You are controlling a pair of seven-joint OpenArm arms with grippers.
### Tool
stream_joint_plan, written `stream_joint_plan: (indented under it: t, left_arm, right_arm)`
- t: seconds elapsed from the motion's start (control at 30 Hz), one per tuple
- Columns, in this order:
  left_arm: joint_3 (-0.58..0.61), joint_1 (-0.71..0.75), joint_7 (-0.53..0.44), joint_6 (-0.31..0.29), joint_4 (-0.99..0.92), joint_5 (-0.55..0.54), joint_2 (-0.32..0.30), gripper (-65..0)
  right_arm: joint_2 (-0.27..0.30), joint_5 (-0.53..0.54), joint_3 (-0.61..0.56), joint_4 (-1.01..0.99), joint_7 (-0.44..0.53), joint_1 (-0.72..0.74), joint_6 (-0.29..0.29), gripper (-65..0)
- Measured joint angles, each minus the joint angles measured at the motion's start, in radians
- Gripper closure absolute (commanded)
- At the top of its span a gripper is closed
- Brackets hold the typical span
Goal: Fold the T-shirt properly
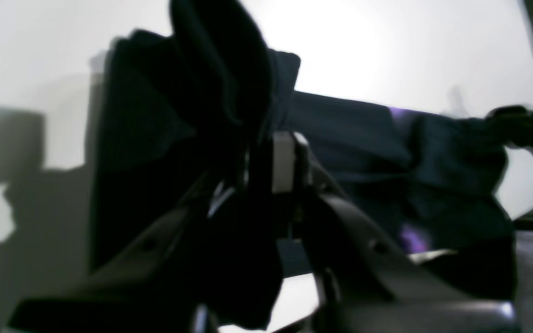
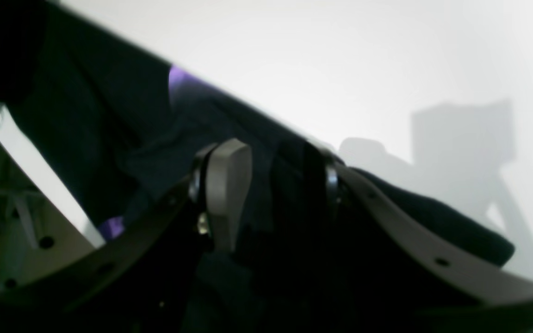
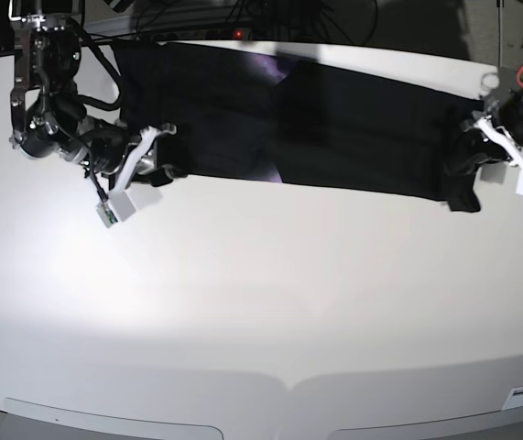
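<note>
The black T-shirt [image 3: 353, 128] lies stretched in a long band across the far part of the white table [image 3: 261, 302], with a sliver of purple print [image 3: 266, 64] showing at a fold. My left gripper [image 3: 467, 156] is at the band's right end, shut on a bunched corner of cloth that it holds slightly raised; up close its fingers [image 1: 285, 162] pinch the T-shirt [image 1: 350, 129]. At the left end my right gripper [image 3: 156, 160] is part open at the near edge. In the right wrist view the T-shirt [image 2: 109, 125] fills the gap of the right gripper [image 2: 275, 180].
Cables and dark equipment [image 3: 243, 14] line the table's far edge. A red loop [image 3: 522, 78] sits on the left arm near its gripper at the far right. The near half of the table is bare white surface, down to its front edge [image 3: 288, 385].
</note>
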Motion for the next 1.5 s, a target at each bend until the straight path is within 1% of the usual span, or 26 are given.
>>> stream_joint_plan:
  t: [0.1,0.17,0.3,0.33,0.37,0.43,0.57,0.7,0.83,0.87,0.93,0.97,1.0,1.03,1.07,1.13,1.2,1.23,1.3,1.33,1.4,1.5]
  left_arm:
    - [0.0,0.031,-0.029,0.0,0.035,0.0,0.039,0.0]
    - [0.02,0.035,-0.037,0.002,0.039,0.001,0.054,0.0]
    - [0.154,0.028,-0.051,0.004,0.039,0.015,0.056,0.0]
    - [0.193,0.026,-0.053,0.003,0.039,0.04,0.059,0.0]
    - [0.225,0.024,-0.075,0.0,0.039,0.076,0.062,0.0]
    - [0.268,0.015,-0.089,0.003,0.039,0.124,0.07,0.0]
    - [0.319,-0.018,-0.108,0.004,0.039,0.13,0.064,0.0]
    - [0.367,-0.019,-0.11,0.006,0.039,0.13,0.065,0.0]
    - [0.371,-0.02,-0.112,0.006,0.039,0.13,0.07,0.0]
    - [0.371,-0.021,-0.112,0.006,0.039,0.13,0.071,-5.1]
    - [0.371,-0.02,-0.124,0.006,0.039,0.114,0.076,-20.4]
    - [0.371,-0.02,-0.127,0.006,0.039,0.087,0.078,-26.5]
    - [0.372,-0.021,-0.132,0.005,0.039,0.068,0.079,-30.6]
    - [0.371,-0.023,-0.13,0.002,0.039,0.058,0.079,-32.3]
    - [0.371,-0.024,-0.13,-0.013,0.039,0.05,0.079,-32.3]
    - [0.371,-0.027,-0.103,-0.057,0.039,-0.005,0.078,-32.2]
    - [0.371,-0.035,-0.096,-0.062,0.039,-0.018,0.079,-32.2]
    - [0.371,-0.04,-0.096,-0.062,0.039,0.002,0.079,-32.2]
    - [0.37,-0.051,-0.097,-0.068,0.039,0.08,0.078,-32.2]
    - [0.37,-0.057,-0.097,-0.068,0.039,0.133,0.074,-32.2]
    - [0.37,-0.066,-0.107,-0.064,0.039,0.225,0.059,-32.2]
    - [0.37,-0.067,-0.177,0.006,0.039,0.351,0.035,-32.2]
  right_arm:
    - [0.003,-0.002,0.001,0.0,0.0,0.0,0.0,-23.5]
    - [0.002,-0.002,0.0,0.0,0.003,0.001,0.0,-23.5]
    - [0.002,-0.001,0.0,0.0,0.003,0.001,0.0,-23.5]
    - [0.003,-0.001,0.0,0.0,0.003,0.001,0.0,-23.5]
    - [0.003,-0.001,0.0,0.0,0.003,0.001,0.0,-23.5]
    - [0.002,-0.001,0.0,0.0,0.003,0.003,0.0,-23.5]
    - [0.002,-0.001,0.0,0.0,0.003,0.012,0.0,-23.5]
    - [0.003,0.002,0.0,0.0,0.003,0.018,0.0,-23.5]
    - [0.002,0.002,0.0,0.0,0.003,0.02,0.0,-23.5]
    - [0.002,0.003,0.0,0.0,0.003,0.023,0.0,-23.5]
    - [0.002,0.002,0.0,0.0,0.003,0.027,0.0,-23.5]
    - [0.0,0.002,0.0,0.0,0.002,0.032,0.0,-23.5]
    - [-0.003,0.002,0.0,0.0,0.003,0.037,0.0,-23.5]
    - [-0.006,0.002,0.0,0.0,0.002,0.04,0.0,-23.5]
    - [-0.007,0.002,0.0,0.0,0.002,0.044,0.0,-23.5]
    - [-0.007,0.002,0.0,0.0,0.002,0.048,0.0,-23.5]
    - [-0.009,0.002,0.0,0.0,-0.005,0.051,0.0,-23.5]
    - [-0.008,0.003,0.0,0.0,-0.005,0.052,0.0,-23.5]
    - [-0.008,0.007,0.0,0.0,-0.033,0.053,0.0,-23.5]
    - [-0.008,0.035,0.0,0.0,-0.071,0.053,-0.001,-23.5]
    - [-0.006,0.124,0.008,0.0,-0.155,0.053,0.0,-23.5]
    - [-0.008,0.207,0.046,0.0,-0.257,0.051,0.0,-23.5]
